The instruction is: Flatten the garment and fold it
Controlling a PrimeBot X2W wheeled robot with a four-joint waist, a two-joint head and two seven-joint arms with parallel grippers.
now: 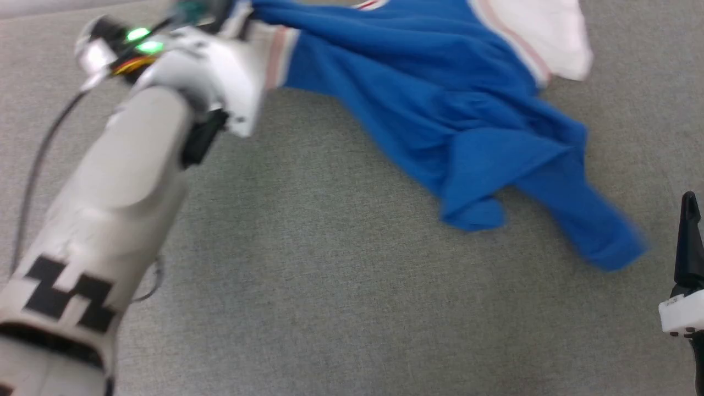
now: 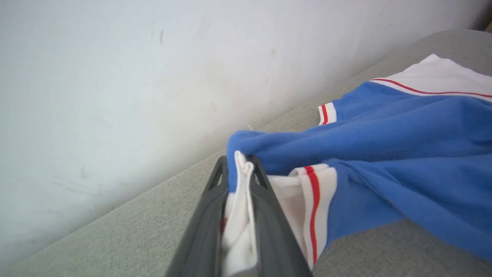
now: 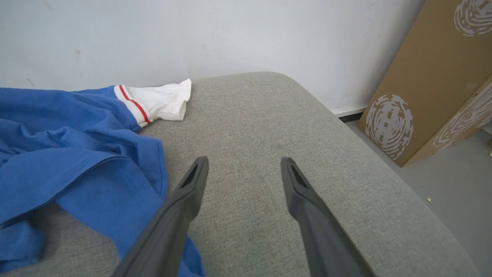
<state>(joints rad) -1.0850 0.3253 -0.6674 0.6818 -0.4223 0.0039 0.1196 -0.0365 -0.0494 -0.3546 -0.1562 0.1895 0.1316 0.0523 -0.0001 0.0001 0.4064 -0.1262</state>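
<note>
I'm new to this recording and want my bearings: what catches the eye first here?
The bright blue T-shirt with white, red-striped sleeves lies crumpled across the grey upholstered surface. The left gripper is clamped on one white sleeve near the wall. The right gripper hangs open over bare surface beside the shirt's blue hem.

A grey fabric-covered table point(image 3: 269, 115) with a rounded corner meets a scuffed white wall point(image 3: 230, 34), and beside it brown cardboard boxes point(image 3: 434, 77) with pale swirl prints stand on a grey floor point(image 3: 461, 173).
</note>
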